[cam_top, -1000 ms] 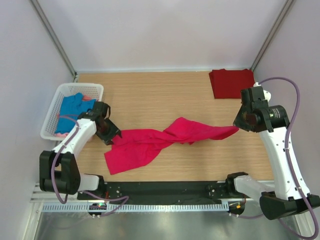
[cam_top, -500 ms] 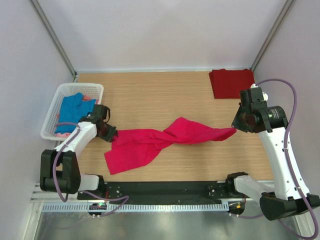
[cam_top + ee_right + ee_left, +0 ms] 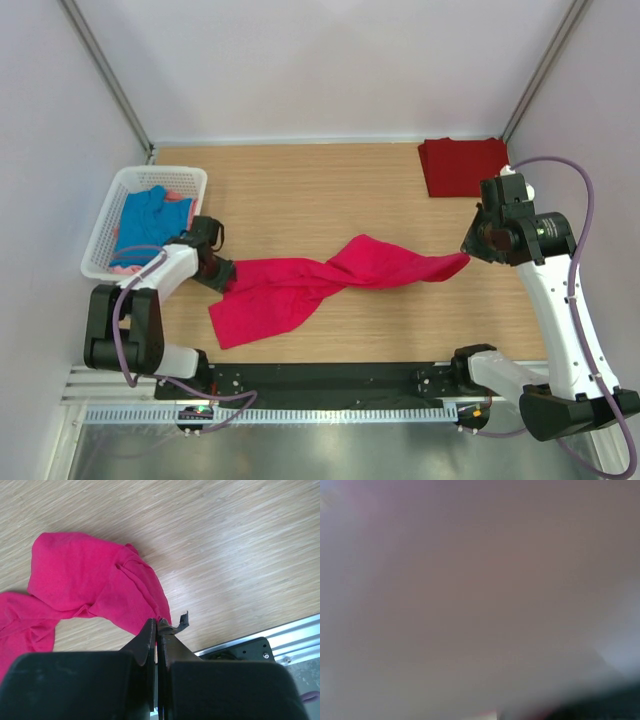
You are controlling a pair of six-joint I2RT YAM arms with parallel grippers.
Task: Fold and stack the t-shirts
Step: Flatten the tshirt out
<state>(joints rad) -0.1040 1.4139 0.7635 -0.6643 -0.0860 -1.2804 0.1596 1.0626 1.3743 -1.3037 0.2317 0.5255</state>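
A bright pinkish-red t-shirt lies twisted across the middle of the table. It also shows in the right wrist view. My right gripper is shut on its right end and holds that end well above the wood; the jaws pinch the cloth. My left gripper sits low at the shirt's upper left corner. Its wrist view is a grey blur, so its jaws cannot be read. A darker red t-shirt lies folded at the back right. A blue t-shirt and a pale pink one lie in the basket.
The white lattice basket stands at the left edge, close behind my left arm. Grey walls close in the table on three sides. A black strip and metal rail run along the near edge.
My left gripper has dropped and drawn left to the shirt's corner. My right gripper has shifted slightly left with the shirt's end. The shirt has barely moved.
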